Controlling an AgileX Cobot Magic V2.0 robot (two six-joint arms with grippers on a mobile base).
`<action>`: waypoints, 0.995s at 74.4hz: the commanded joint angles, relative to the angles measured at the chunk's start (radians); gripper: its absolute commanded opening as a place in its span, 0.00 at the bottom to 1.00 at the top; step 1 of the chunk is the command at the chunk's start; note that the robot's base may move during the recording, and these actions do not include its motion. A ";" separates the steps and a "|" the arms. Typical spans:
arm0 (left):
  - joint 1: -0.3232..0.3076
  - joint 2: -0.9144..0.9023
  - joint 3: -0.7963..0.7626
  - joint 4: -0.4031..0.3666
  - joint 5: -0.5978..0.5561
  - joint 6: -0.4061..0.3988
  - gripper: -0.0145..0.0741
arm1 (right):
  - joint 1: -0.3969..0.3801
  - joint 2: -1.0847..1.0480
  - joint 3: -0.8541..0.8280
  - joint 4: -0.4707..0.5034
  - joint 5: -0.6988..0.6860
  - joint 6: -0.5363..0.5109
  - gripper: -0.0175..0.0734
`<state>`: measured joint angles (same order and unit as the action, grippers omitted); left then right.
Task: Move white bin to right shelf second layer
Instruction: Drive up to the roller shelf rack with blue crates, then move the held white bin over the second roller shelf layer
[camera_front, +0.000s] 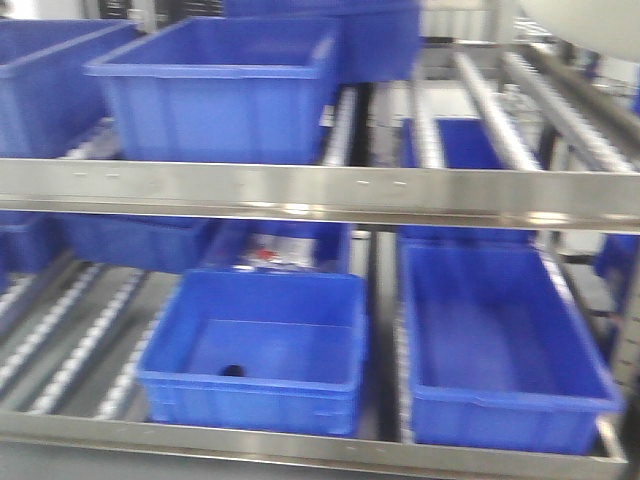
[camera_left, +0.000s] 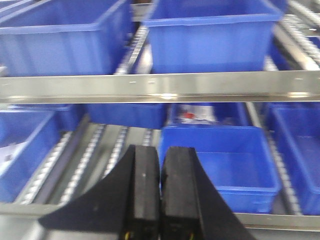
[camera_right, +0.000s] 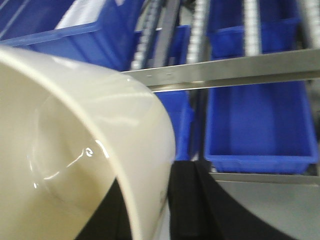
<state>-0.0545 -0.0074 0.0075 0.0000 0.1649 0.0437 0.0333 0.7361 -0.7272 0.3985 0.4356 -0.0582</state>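
While the right claw (camera_right: 150, 200) grips the white bin (camera_right: 65, 125), left claw (camera_left: 160, 155) closed, blue crates (camera_front: 250, 400) crowd shelves (camera_front: 300, 190).

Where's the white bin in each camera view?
Front view: the cream-white glossy plastic bin, a sliver in the top right corner.
Left wrist view: not in it.
Right wrist view: the bin fills the lower left.
Shared landmark: the flat steel front rail, crossing all three views.

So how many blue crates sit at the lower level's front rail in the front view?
2: a squarish blue crate at centre, a longer blue crate to its right. More crates behind are partly hidden.
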 joint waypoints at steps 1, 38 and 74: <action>-0.003 -0.014 0.037 0.000 -0.087 -0.005 0.26 | -0.006 -0.001 -0.034 0.019 -0.090 -0.001 0.25; -0.003 -0.014 0.037 0.000 -0.087 -0.005 0.26 | -0.006 -0.001 -0.034 0.019 -0.090 -0.001 0.25; -0.003 -0.014 0.037 0.000 -0.087 -0.005 0.26 | -0.006 -0.001 -0.034 0.019 -0.090 -0.001 0.25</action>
<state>-0.0545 -0.0074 0.0075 0.0000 0.1649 0.0437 0.0333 0.7361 -0.7272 0.3985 0.4356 -0.0582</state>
